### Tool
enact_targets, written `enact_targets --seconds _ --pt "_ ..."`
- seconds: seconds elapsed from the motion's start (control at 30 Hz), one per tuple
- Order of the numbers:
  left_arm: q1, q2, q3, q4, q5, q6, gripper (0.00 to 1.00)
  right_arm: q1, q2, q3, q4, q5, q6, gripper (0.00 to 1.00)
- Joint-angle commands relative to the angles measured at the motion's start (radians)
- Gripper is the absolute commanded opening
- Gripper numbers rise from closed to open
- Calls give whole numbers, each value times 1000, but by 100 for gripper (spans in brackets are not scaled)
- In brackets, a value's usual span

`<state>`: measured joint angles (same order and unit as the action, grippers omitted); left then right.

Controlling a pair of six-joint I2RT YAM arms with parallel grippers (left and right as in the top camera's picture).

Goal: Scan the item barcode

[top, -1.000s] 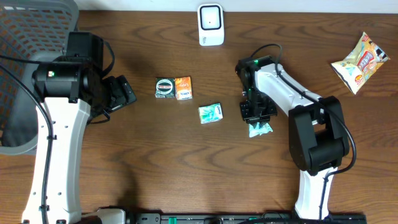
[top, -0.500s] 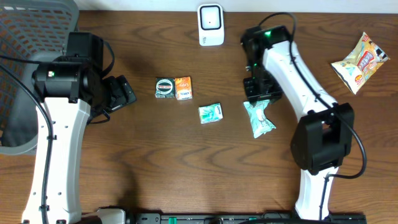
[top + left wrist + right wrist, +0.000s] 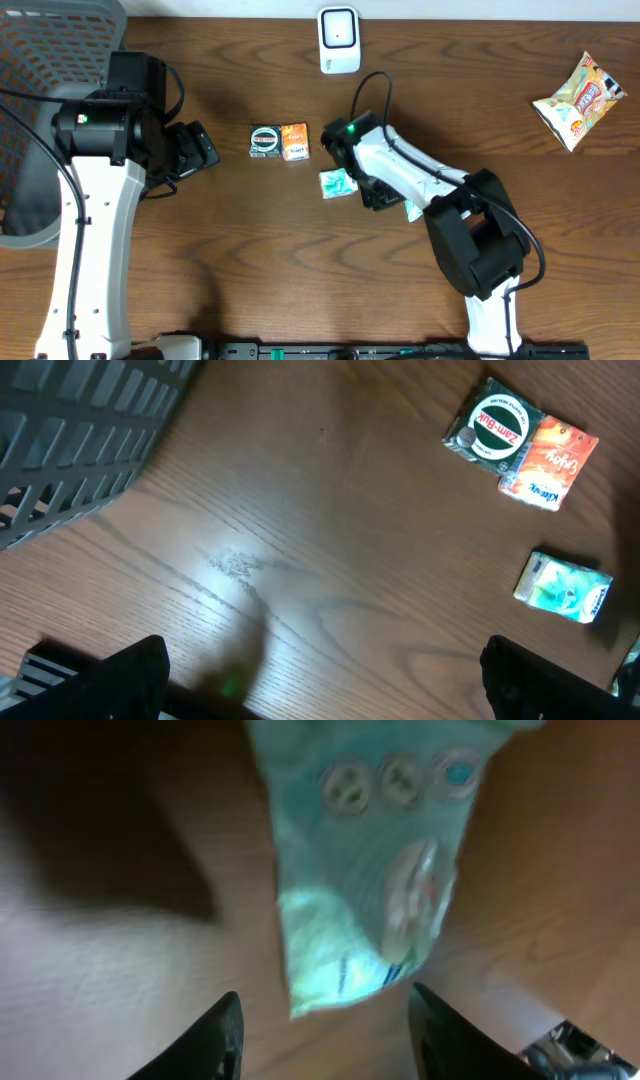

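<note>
Teal crinkly plastic pouch, frame centre: probably light, soft, slippery; pinch across midsection. Right hand spread at pouch's lower end, empty.

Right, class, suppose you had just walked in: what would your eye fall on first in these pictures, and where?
The right arm stretched over the middle of the dark wooden table stands out, its jaws open by a pale green packet that fills the right wrist view. Then the bright snack bag alone at the far right, and the white scanner at the back edge.
</note>
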<state>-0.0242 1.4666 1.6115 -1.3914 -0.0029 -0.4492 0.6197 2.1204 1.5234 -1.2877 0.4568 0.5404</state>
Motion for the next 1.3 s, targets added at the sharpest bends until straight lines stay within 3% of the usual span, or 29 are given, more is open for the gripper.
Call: enact_targets --seconds 0.0,0.17,0.47,0.53,0.57,0.6,0.63,0.83,0.93,1.1,1.27 --pt "0 5 1 -6 -6 -9 98 17 1 -60 40 157 85 50" --pt "1 5 1 -6 -6 -9 98 12 2 -90 111 180 74 52" --pt "0 5 1 -6 -6 -9 98 6 2 -171 275 113 -16 47" --pt "0 5 1 -6 -6 -9 98 -4 2 -174 279 113 -16 40" --pt "1 5 1 -6 -6 -9 98 -11 2 -174 278 112 -16 29" --pt "1 5 1 -6 -6 -9 98 -19 2 -174 278 112 -16 9" --pt "0 5 1 -6 -6 -9 98 -27 2 -171 277 111 -20 1" --pt "0 5 1 -6 -6 -9 98 -73 -8 -86 197 -4 -93 1" --pt "0 5 1 -6 -6 -9 98 -101 -32 13 124 -151 -142 1" --pt "0 5 1 -6 -6 -9 98 -152 -97 157 80 -578 -343 1" --pt "0 5 1 -6 -6 -9 98 -210 -126 172 99 -1007 -515 1"
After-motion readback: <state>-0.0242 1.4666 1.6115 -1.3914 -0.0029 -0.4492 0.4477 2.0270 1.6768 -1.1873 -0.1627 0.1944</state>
